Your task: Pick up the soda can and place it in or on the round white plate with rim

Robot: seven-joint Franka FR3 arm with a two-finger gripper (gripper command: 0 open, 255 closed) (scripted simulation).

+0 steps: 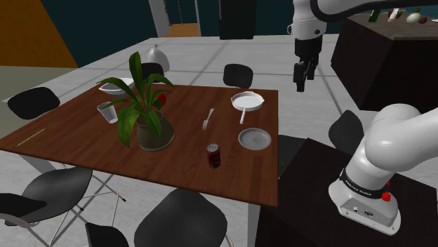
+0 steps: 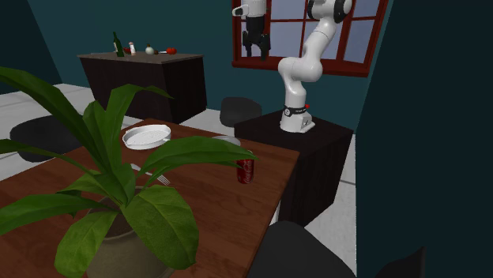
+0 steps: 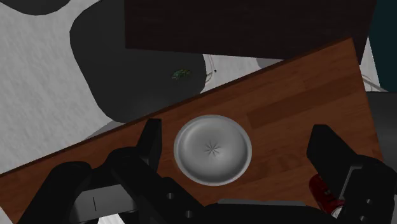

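The red soda can (image 1: 213,155) stands upright near the table's front edge, also seen in the second exterior view (image 2: 246,170). A white pan (image 1: 248,102) lies at the table's far corner (image 2: 146,137). My gripper (image 1: 302,83) hangs open and empty, high in the air beyond the table's right side in the shoulder view (image 2: 256,54). In the wrist view the open gripper (image 3: 235,133) looks down on a grey round dish (image 3: 212,150), and the can (image 3: 323,191) peeks out beside one finger.
The grey dish (image 1: 254,139) sits between the can and the white pan. A fork (image 1: 208,118), a big potted plant (image 1: 147,116), a cup (image 1: 107,112) and a bowl (image 1: 116,88) share the wooden table (image 1: 70,133). Black chairs (image 1: 181,221) ring it.
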